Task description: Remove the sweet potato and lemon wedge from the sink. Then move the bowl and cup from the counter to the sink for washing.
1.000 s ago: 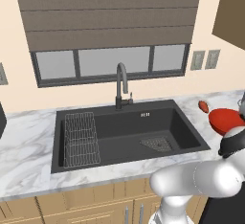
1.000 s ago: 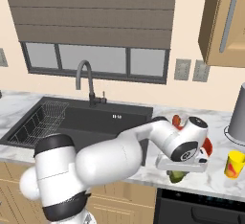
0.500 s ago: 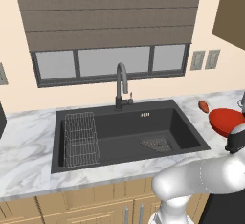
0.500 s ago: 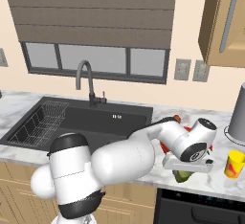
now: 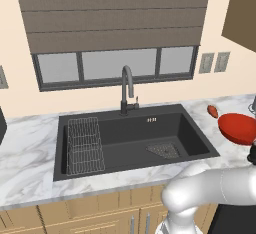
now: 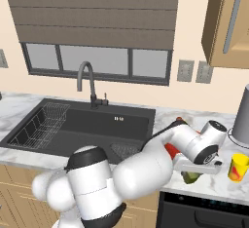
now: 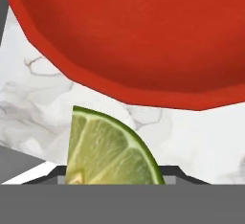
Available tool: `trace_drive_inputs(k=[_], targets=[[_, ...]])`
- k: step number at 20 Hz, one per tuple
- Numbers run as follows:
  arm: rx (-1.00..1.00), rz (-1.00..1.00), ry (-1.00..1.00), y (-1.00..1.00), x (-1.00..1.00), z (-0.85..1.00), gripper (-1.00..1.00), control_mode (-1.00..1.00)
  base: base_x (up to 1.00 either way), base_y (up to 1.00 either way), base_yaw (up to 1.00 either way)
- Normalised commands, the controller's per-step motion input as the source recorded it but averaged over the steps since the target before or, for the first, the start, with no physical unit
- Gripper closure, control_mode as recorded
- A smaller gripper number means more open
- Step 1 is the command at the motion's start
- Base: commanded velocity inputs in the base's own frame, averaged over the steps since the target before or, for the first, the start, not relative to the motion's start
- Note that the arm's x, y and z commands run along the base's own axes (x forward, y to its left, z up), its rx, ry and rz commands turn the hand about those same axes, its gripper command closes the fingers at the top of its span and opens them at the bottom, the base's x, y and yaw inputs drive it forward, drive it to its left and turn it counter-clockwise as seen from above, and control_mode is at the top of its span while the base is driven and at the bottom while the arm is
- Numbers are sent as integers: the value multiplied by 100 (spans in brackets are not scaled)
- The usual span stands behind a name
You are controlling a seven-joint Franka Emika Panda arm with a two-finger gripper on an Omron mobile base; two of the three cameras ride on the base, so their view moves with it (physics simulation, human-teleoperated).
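Two jobs remain for you. Sink (image 5: 135, 138) holds neither potato nor wedge now. Bowl (image 7: 139, 31) fills your 12 o'clock in the hand view, on the counter (image 7: 33, 89). Cup (image 6: 238, 167) stands right of it. Potato (image 5: 212, 111) lies behind the bowl. Wedge (image 7: 107, 151) sits at 6 o'clock, right at the claw (image 6: 198, 169); you're gripping it.

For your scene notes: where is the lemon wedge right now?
The lemon wedge is held in the gripper over the marble counter right of the sink, just in front of the red bowl; in the right base view it sits in the gripper, left of the cup.
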Motion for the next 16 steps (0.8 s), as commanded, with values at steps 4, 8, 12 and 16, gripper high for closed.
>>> trace_drive_inputs(k=[4, 8, 12, 16], targets=[[0, 0, 0, -20, 22, -14, 100, -100, 0, 0, 0], [0, 0, 0, -19, 20, -18, 100, -100, 0, 0, 0], [0, 0, 0, -18, 19, -20, 100, -100, 0, 0, 0], [0, 0, 0, -20, 20, -20, 100, -100, 0, 0, 0]])
